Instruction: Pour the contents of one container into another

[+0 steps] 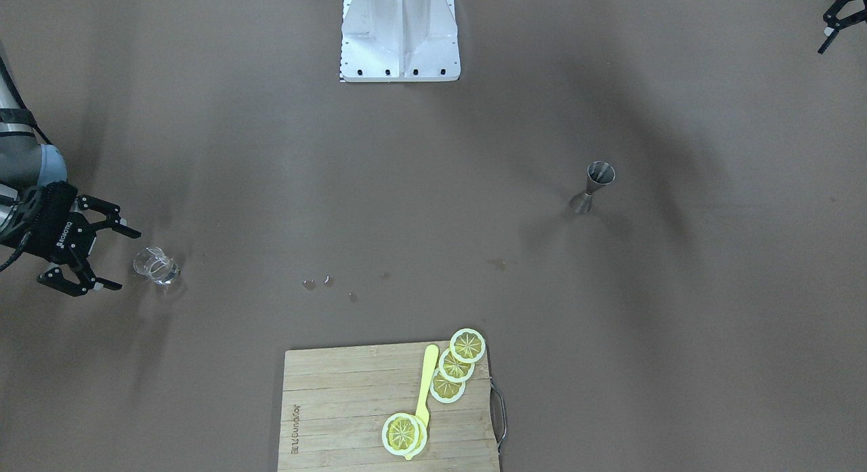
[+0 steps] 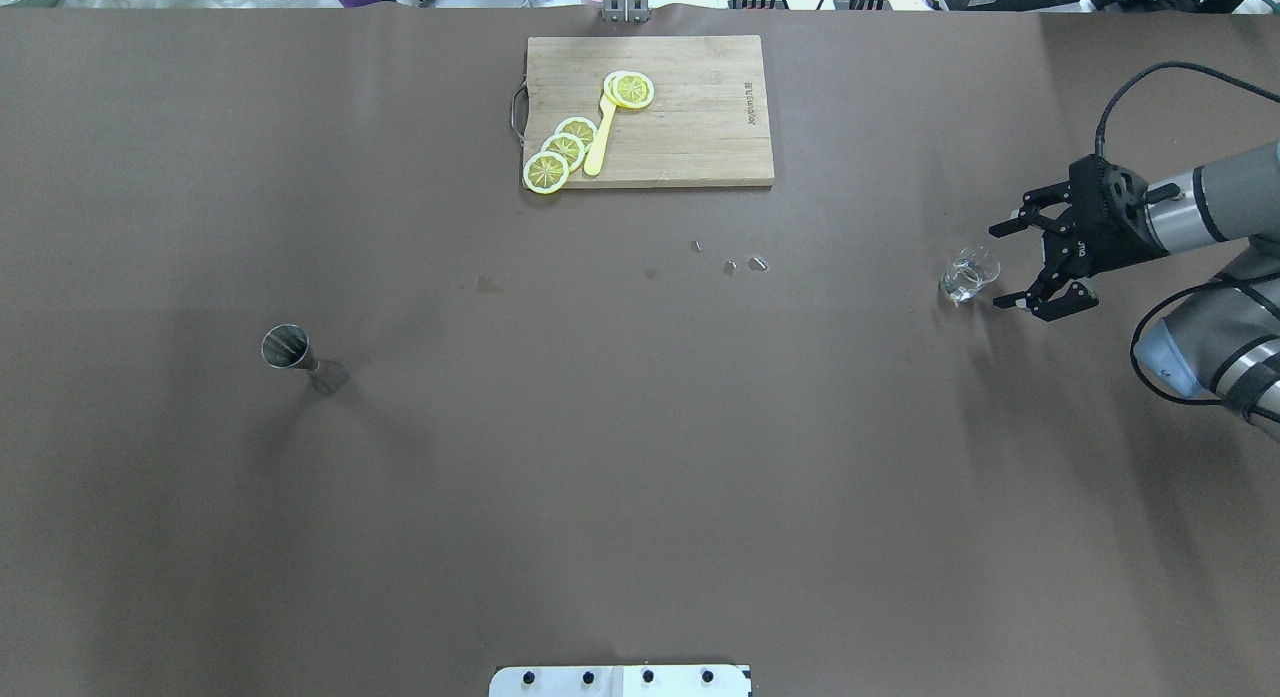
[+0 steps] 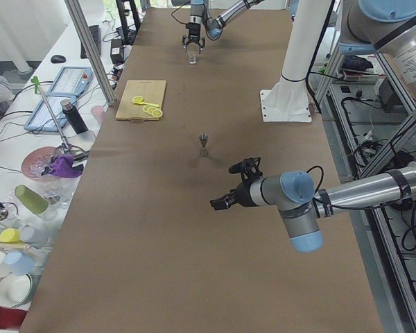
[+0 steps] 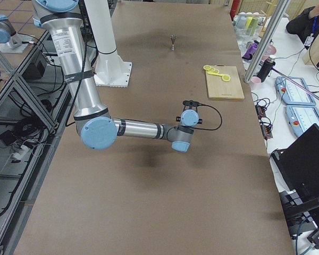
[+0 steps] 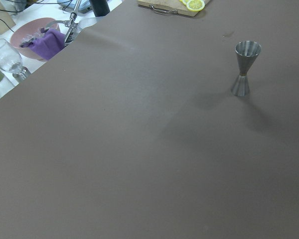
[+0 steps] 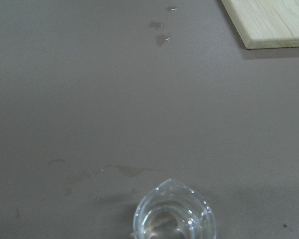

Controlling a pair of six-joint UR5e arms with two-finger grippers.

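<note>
Glass [image 2: 969, 274] stands on the worktop just beside the right gripper [image 2: 996, 265], jaws apart, so the grasp seems in hand, calling for a short advance before closing.

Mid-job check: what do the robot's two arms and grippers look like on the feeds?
The left arm and right arm are silver-grey tubes with pale blue joint caps and black bands. The right gripper is a black two-finger linkage with white lettering on its body; a black cable loops over its wrist. The left gripper is the same black type, with a black wrist cable.
</note>
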